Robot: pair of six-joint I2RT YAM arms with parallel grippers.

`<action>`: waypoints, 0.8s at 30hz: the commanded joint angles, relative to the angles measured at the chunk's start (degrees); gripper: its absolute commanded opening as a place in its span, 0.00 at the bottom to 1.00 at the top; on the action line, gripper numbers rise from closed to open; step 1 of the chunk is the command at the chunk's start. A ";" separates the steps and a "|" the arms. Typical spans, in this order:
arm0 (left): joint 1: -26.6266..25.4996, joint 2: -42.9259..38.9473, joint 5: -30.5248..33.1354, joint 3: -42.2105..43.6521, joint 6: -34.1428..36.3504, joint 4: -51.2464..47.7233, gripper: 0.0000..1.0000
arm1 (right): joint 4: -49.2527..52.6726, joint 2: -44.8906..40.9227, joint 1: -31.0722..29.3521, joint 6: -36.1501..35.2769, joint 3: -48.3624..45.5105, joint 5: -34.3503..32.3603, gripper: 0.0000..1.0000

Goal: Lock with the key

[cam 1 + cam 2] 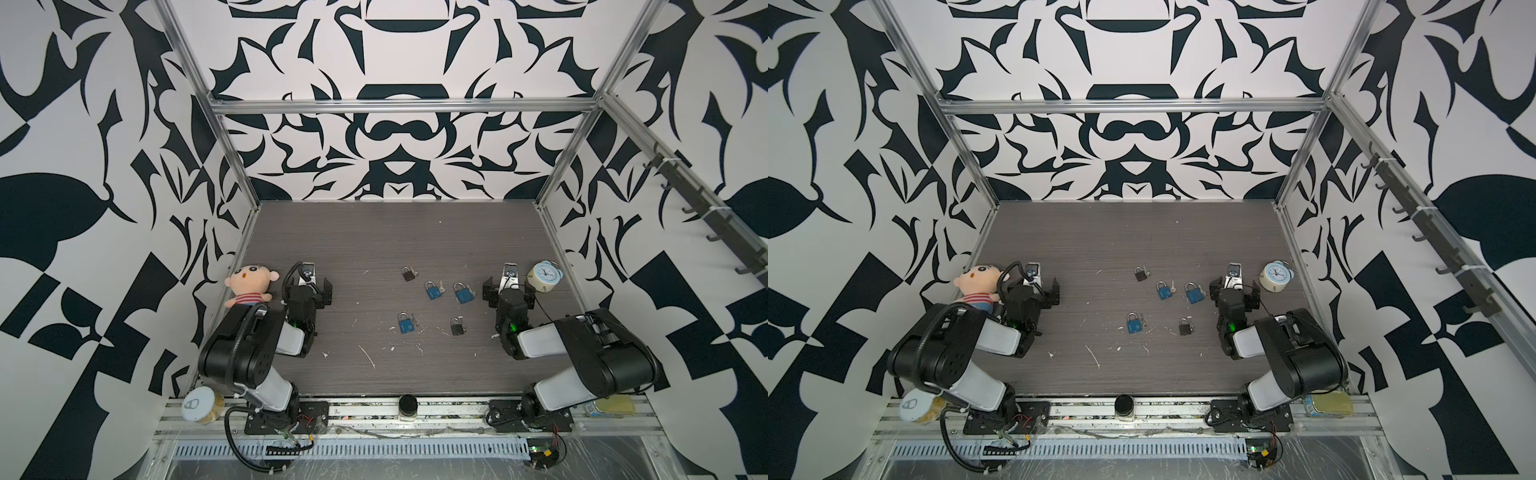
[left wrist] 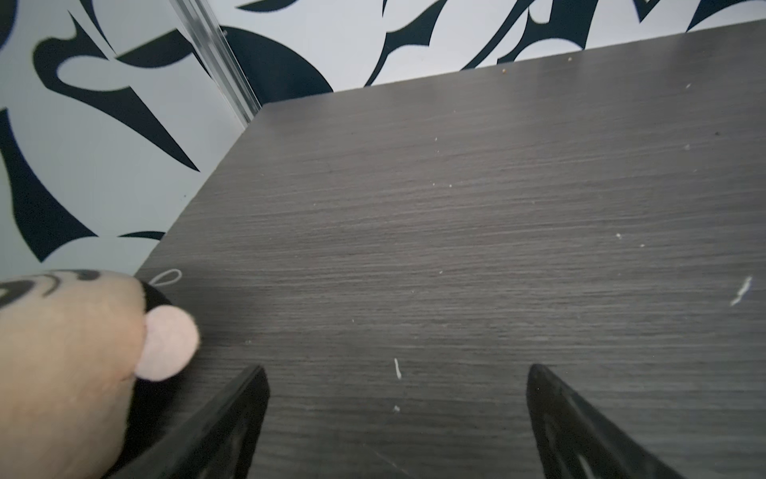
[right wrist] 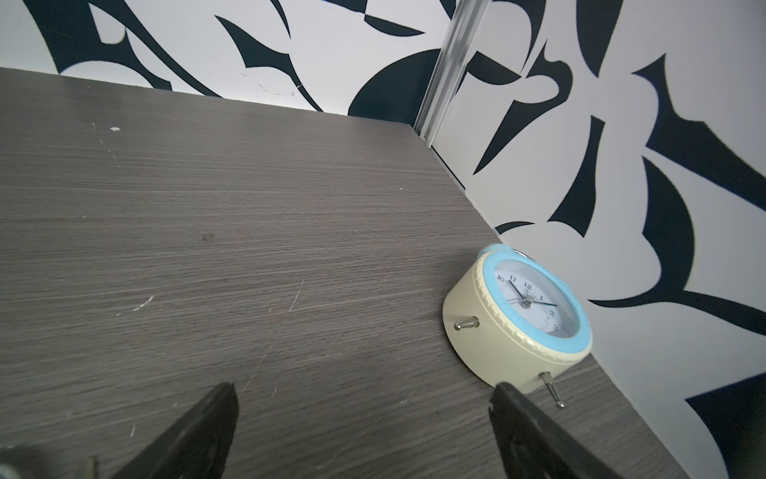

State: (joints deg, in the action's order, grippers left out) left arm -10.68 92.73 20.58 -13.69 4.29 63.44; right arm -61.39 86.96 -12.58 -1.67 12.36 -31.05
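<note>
In a top view, locate the left gripper (image 1: 309, 290) and the right gripper (image 1: 509, 291) over the table (image 1: 374, 232), each with jaws spread wide. Between them you find the blue padlock (image 1: 462, 293), nearest the right gripper, then the second blue padlock (image 1: 432, 291) toward the left gripper. The third blue padlock (image 1: 404, 323), the dark padlock (image 1: 457, 326) and the second dark padlock (image 1: 408, 273) lie apart. The plush doll (image 1: 249, 284) sits outboard of the left gripper, the alarm clock (image 1: 544, 276) outboard of the right gripper.

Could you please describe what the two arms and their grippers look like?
The left arm and right arm have black rounded joint housings and white-grey links, each with a green light near the wrist. A black ribbed hose runs along the left arm. The left gripper and right gripper have flat black tapering fingers.
</note>
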 commanded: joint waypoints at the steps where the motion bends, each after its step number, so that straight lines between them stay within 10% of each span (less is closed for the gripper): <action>1: 1.89 -3.41 -5.60 -1.96 -1.45 -0.65 1.00 | -3.14 0.55 2.25 1.32 1.31 5.73 0.99; 6: 7.33 -3.94 -16.59 -8.09 -3.70 -13.21 0.99 | 6.94 2.04 5.33 2.03 6.96 13.47 0.99; 24: 7.60 -2.97 -16.80 -7.54 -3.77 -10.28 0.99 | 7.65 2.77 6.32 2.22 7.74 14.98 0.99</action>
State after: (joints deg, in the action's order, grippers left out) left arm -3.18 90.28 4.60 -21.37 1.04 52.75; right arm -53.25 90.06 -6.46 -0.14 19.07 -16.60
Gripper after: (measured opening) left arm 0.994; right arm 0.993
